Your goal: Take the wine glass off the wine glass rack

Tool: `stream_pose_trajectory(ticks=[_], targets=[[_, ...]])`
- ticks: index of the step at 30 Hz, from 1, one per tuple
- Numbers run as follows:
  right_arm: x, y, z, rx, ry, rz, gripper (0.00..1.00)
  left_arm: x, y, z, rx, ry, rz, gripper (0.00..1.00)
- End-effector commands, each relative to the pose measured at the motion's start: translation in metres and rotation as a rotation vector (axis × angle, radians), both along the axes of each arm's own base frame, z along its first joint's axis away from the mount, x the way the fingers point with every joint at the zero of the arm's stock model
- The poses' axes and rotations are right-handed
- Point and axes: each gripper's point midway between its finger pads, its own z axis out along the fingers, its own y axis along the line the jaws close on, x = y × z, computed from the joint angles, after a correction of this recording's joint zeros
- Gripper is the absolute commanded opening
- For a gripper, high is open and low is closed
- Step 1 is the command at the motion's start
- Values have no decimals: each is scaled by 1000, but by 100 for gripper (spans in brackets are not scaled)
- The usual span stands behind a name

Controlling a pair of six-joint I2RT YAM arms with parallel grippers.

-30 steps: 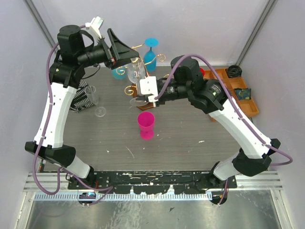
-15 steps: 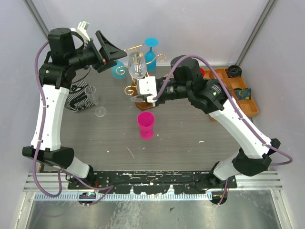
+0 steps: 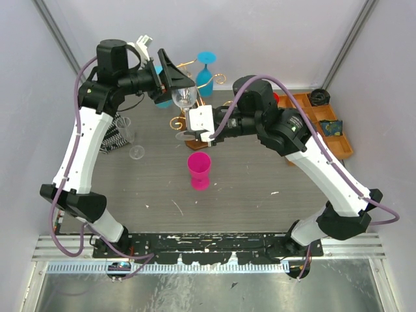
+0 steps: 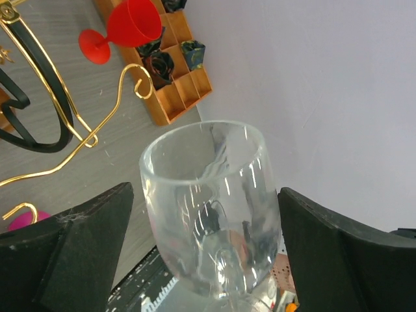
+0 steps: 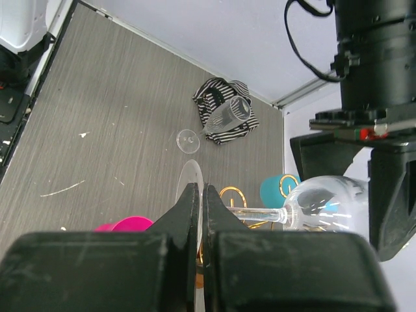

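The clear wine glass [image 3: 185, 97] lies on its side in the air beside the gold wire rack [image 3: 220, 78]. My right gripper [image 3: 190, 134] is shut on its flat foot. In the right wrist view the fingers [image 5: 203, 188] pinch the foot edge-on, and the stem runs right to the bowl [image 5: 325, 201]. My left gripper [image 3: 174, 84] is open, with one finger on each side of the bowl. In the left wrist view the bowl [image 4: 208, 195] fills the space between the black fingers [image 4: 97, 227]; I cannot tell whether they touch it. The rack's curled gold arms [image 4: 65, 110] show behind.
A blue glass [image 3: 206, 68] hangs on the rack, with a teal cup [image 5: 276, 188] beside it. A pink glass [image 3: 199, 170] stands in front. A clear glass [image 3: 123, 130] stands by striped cloth at the left. An orange tray [image 3: 325, 123] and a red glass [image 4: 127, 26] are at the right.
My left gripper swung up and left away from the glass, then came back right and now straddles the bowl. My right gripper has held the foot in place throughout.
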Motion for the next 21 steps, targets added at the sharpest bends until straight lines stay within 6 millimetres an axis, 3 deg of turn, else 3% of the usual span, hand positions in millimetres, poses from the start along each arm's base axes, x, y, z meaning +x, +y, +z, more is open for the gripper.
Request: stream_pose_trajectory(ticks=[1, 4, 6, 9, 11, 12, 14, 16, 17, 21], targets=[[-8, 2, 52, 136, -123, 31, 1, -8, -12, 15, -40, -31, -72, 91], [-7, 2, 49, 130, -117, 29, 1, -11, -14, 16, -48, -33, -92, 61], [-6, 3, 48, 126, -114, 27, 1, -12, -14, 15, -51, -33, -99, 47], [-2, 3, 46, 125, -106, 3, 1, -13, -12, 11, -33, -32, -91, 33], [7, 0, 50, 153, -92, -66, 5, -10, -5, 8, -2, -41, -56, 33], [8, -3, 51, 159, -98, -82, 17, -6, 2, 7, 18, -50, -19, 33], [9, -9, 55, 186, -87, -122, 61, 0, 22, 1, 73, -59, 59, 32], [10, -18, 57, 204, -78, -167, 95, 7, 50, -6, 149, -69, 159, 32], [12, -24, 61, 223, -77, -200, 99, 9, 65, -9, 193, -82, 209, 30], [21, -52, 74, 299, -92, -354, 100, 8, 112, -21, 405, -166, 367, 28]])
